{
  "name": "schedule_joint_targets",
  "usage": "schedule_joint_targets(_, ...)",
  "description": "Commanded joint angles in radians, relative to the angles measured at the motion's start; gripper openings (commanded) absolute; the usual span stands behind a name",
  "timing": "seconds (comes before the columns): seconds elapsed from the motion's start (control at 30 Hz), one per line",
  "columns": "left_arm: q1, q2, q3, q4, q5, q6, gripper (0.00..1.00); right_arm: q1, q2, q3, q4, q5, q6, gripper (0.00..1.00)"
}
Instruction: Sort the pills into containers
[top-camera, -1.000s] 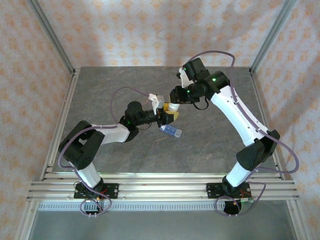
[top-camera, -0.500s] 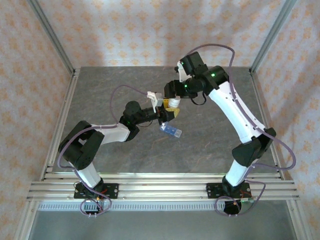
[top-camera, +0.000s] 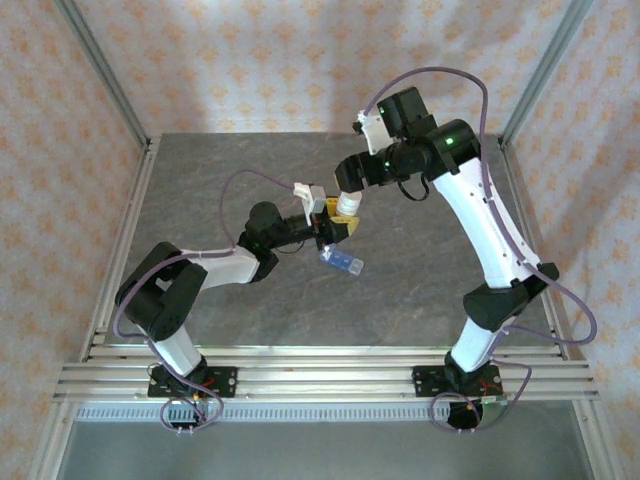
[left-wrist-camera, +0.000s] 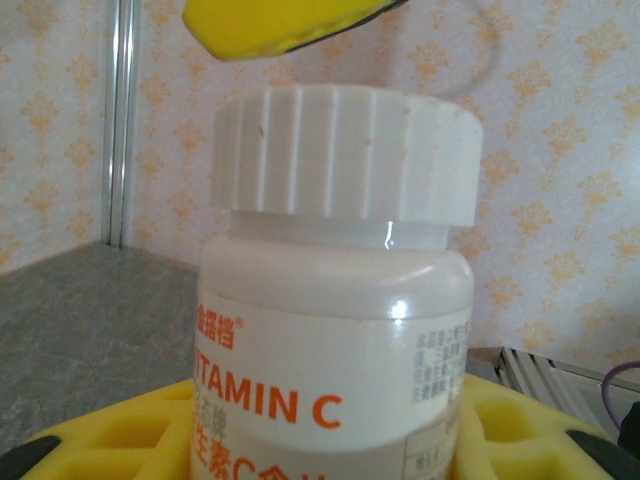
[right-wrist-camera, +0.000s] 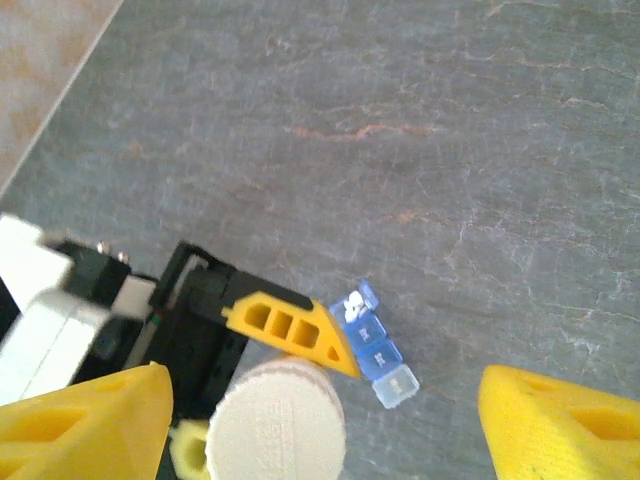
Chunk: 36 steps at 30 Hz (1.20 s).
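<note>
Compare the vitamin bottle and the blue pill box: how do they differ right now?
Colour: the bottle is opaque white with orange lettering; the pill box is see-through blue.
Pose: the bottle stands upright in the left end effector; the pill box lies flat on the table, ungripped.
Shape: the bottle is round with a ribbed cap on; the pill box is a flat strip of compartments.
Both are small plastic pill holders.

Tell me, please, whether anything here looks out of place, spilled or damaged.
Nothing looks spilled or damaged. The blue pill box lies at a slant on the table, its side partly covered from above by the left tool, which holds the capped vitamin C bottle upright.
</note>
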Motion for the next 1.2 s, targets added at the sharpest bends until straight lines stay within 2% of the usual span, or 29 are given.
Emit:
schedule_joint_targets(0.0,-0.008,-0.046,0.015,0.050,0.027,0.007,0.00,-0.003,-0.025,0.012,-0.094,-0.022,-0.151,0.79)
schedule_joint_targets(0.5,-0.010,-0.050,0.015,0.040,0.033,0.005,0.00,-0.004,-0.003,-0.006,-0.111,-0.117,-0.169,0.71)
schedule_joint_targets(0.8,-0.010,-0.050,0.015,0.041,0.034,0.004,0.00,-0.003,0.019,-0.004,-0.114,-0.131,-0.159,0.62)
schedule_joint_targets(0.9,-0.010,-0.050,0.017,0.039,0.035,0.007,0.00,-0.004,0.029,-0.003,-0.119,-0.135,-0.156,0.57)
schedule_joint_targets(1.1,-0.009,-0.056,0.016,0.041,0.036,0.006,0.00,-0.004,0.036,-0.012,-0.115,-0.141,-0.132,0.38)
schedule_joint_targets(1.17,-0.009,-0.055,0.016,0.042,0.031,0.006,0.00,-0.004,0.035,-0.024,-0.104,-0.135,-0.099,0.36)
